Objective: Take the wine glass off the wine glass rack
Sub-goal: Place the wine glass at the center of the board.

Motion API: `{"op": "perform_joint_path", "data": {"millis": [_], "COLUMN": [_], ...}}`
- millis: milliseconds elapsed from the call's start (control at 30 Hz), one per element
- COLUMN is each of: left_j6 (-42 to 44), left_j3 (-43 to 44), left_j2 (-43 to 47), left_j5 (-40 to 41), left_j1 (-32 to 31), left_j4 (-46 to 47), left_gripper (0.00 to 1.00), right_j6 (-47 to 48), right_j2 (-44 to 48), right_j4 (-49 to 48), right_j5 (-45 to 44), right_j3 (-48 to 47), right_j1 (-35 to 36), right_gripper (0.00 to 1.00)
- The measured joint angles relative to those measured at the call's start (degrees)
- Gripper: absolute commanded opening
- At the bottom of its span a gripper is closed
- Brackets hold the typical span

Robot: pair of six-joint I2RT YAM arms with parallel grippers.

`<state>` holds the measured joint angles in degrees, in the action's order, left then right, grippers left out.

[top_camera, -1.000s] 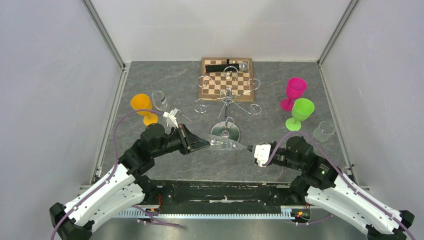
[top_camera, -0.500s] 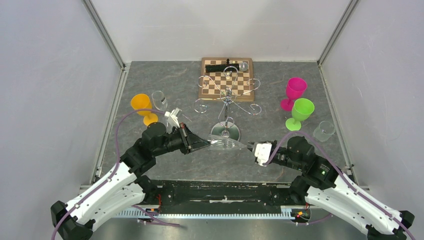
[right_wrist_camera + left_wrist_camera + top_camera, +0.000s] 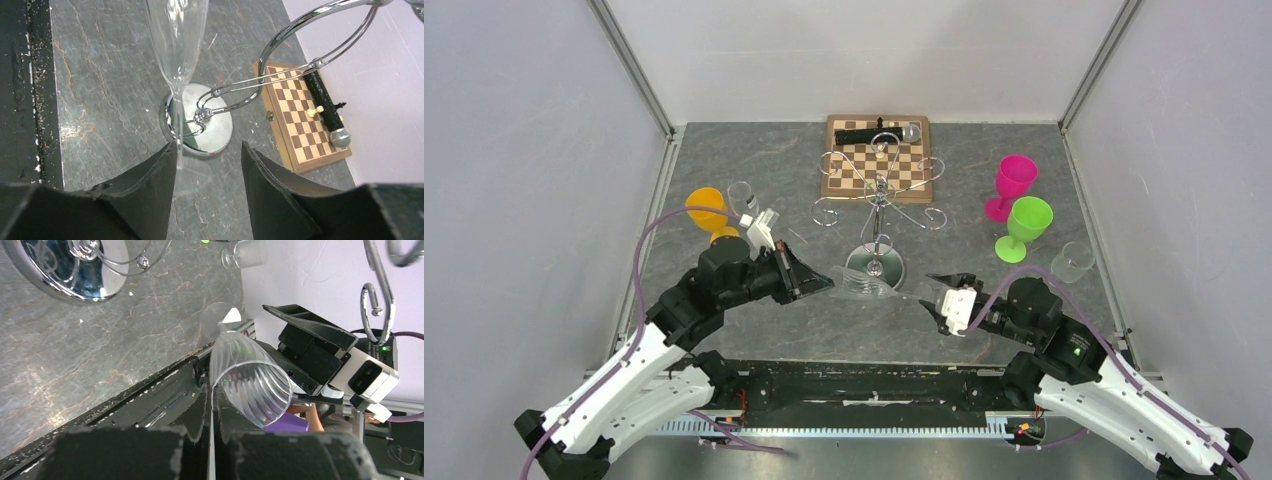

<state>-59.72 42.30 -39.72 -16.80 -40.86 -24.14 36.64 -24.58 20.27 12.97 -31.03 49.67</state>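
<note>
At lower centre of the frame the wine glass (image 3: 867,285) is held sideways, clear of the wine glass rack (image 3: 879,205) just above it, its rim pinched by the left end effector (image 3: 829,284) (seemingly to carry it alone), while the right end effector (image 3: 941,294) is spread about the stem.

The right gripper (image 3: 931,292) has opened its jaws around the stem of the wine glass (image 3: 864,283); the left gripper (image 3: 826,284) has closed on its rim.

The top camera looks down from high on the near side of the rack (image 3: 879,215). Both wrist cameras sit close before it: left looks sideways past its base, right looks over it to the chessboard (image 3: 300,120). All three share the base and the glass (image 3: 869,287).
</note>
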Motion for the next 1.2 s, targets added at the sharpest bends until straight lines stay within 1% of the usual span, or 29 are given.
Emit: {"op": "perform_joint_path", "data": {"millis": [167,467,700,867,1000,1200], "left_j6": [3.7,10.1,13.9,15.8,17.6,20.1], "left_j3": [5.1,16.2,24.4,27.8,29.9,31.9], "left_j2": [-0.7,-1.3,-2.8,-4.5,-7.0,-12.0], "left_j5": [3.4,11.6,21.5,29.7,35.4,41.6], "left_j1": [0.0,0.0,0.0,0.0,0.0,0.1], "left_j4": [-7.3,-23.6,-34.6,-40.6,-43.6,-44.9], "left_gripper": [0.02,0.02,0.02,0.02,0.02,0.02], "right_j6": [-0.9,-2.6,-6.1,-11.6,-16.4,-22.3], "right_j2": [1.5,1.5,-0.9,-4.1,-6.8,-10.4], "right_j4": [0.0,0.0,-0.2,-0.5,0.3,1.7], "right_j5": [-0.2,-2.6,-3.9,-8.5,-11.4,-13.0], "right_j3": [0.0,0.0,0.0,0.0,-1.5,-5.9], "right_j1": [0.0,0.0,0.0,0.0,0.0,0.0], "right_gripper": [0.58,0.60,0.64,0.66,0.65,0.67]}}
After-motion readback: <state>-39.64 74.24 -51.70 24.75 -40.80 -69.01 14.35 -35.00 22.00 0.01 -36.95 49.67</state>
